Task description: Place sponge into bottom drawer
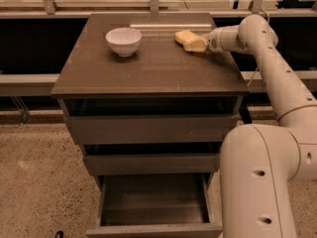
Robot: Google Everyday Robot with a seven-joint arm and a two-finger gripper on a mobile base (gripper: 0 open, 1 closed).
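The gripper [206, 43] is at the right end of the sponge [186, 38], level with the white bowl [124, 40] and well to the bowl's right, over the far right part of the cabinet top [148, 71]. It meets the sponge end-on, and whether it has closed on the block or only touches it cannot be told from this view. The sponge itself lies (or is held very low) on the top, apart from the bowl, its long side running away from the bowl toward the gripper.

Behind the gripper the white arm [277, 68] runs off to the right and down, farther from the bowl, into the robot's large body [257, 182], which stands at the cabinet's front right corner, below and to the right of the bowl.

Directly below the bowl, under the two wider drawers, the bottom drawer [153, 205] stands pulled out toward the camera, its dark box open from above with nothing seen in it.

As to progress, I judge the task to be early: the drawer is ready to receive, the reach to the sponge is made, and a secure grasp is at best only now being taken. Left to do are the lift off the top, the carry forward and down past the bowl's level to the open drawer, and the release inside it.
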